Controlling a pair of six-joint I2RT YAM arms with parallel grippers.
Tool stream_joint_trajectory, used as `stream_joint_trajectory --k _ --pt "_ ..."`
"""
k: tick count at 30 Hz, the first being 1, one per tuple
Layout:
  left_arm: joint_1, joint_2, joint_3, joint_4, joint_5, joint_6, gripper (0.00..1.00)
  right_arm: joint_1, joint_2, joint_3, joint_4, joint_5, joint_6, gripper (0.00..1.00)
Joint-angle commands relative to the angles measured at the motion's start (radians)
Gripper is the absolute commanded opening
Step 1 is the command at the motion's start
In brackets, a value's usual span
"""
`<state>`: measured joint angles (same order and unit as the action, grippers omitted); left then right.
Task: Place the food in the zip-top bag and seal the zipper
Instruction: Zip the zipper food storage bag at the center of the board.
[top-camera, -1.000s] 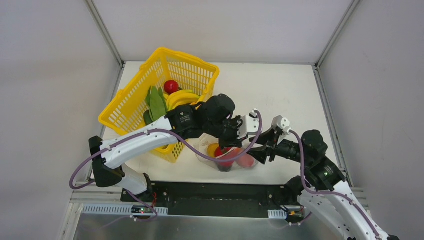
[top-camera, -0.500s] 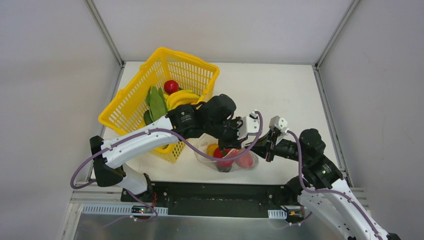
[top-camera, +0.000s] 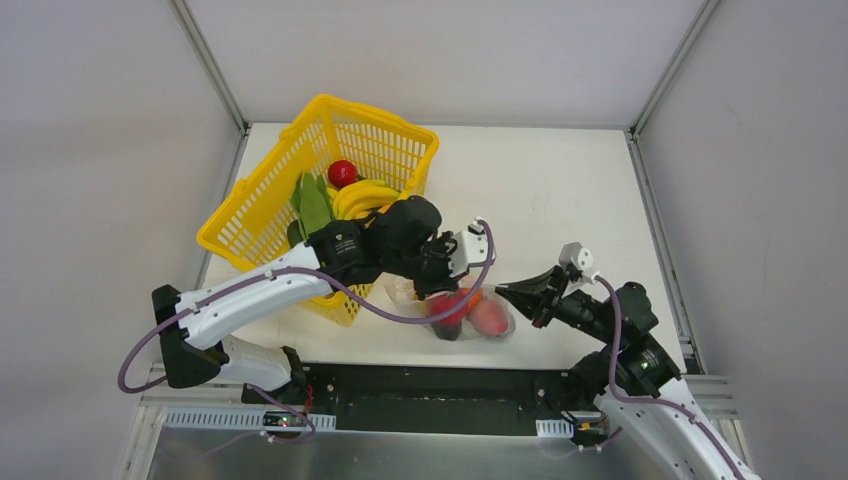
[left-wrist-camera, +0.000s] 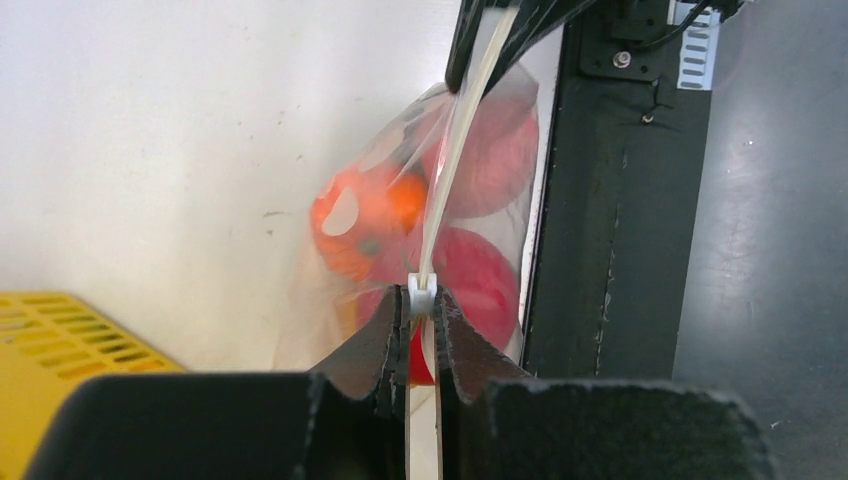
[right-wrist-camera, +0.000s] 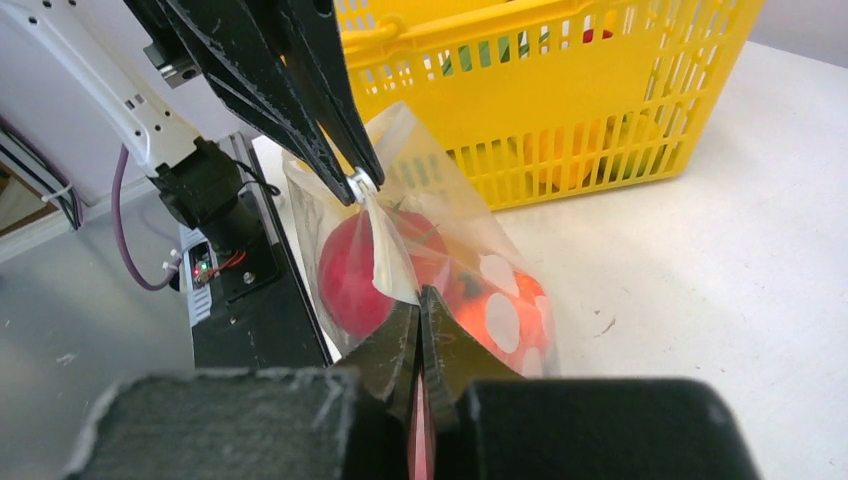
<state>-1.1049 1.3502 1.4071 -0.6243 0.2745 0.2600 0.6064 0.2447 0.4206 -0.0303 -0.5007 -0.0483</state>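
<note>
The zip-top bag lies near the table's front edge, stretched between both grippers. Inside it are red food, an orange piece and a pinkish piece. My left gripper is shut on the small white slider of the zipper, at the bag's left end. My right gripper is shut on the bag's mouth edge at the opposite end. More food stays in the yellow basket: a red piece, bananas and long green ones.
The yellow mesh basket stands at the back left, close behind the left arm. A black base plate runs along the near table edge just beside the bag. White walls enclose the table on three sides.
The right gripper went from open to shut on the bag's edge. The left gripper slid left with the slider, pulling the bag's mouth taut.
</note>
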Motion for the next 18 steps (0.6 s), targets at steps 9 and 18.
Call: stream_joint_trajectory --k 9,18 --pt "0.03 -0.079 -0.002 -0.032 -0.031 -0.027 0.0 -0.003 0.05 0.079 0.07 0.0 0.062 0.49" --pt "0.013 0.047 0.165 -0.12 0.09 -0.012 0.0 -0.003 0.246 0.22 -0.068 -0.099 -0.125 0.62"
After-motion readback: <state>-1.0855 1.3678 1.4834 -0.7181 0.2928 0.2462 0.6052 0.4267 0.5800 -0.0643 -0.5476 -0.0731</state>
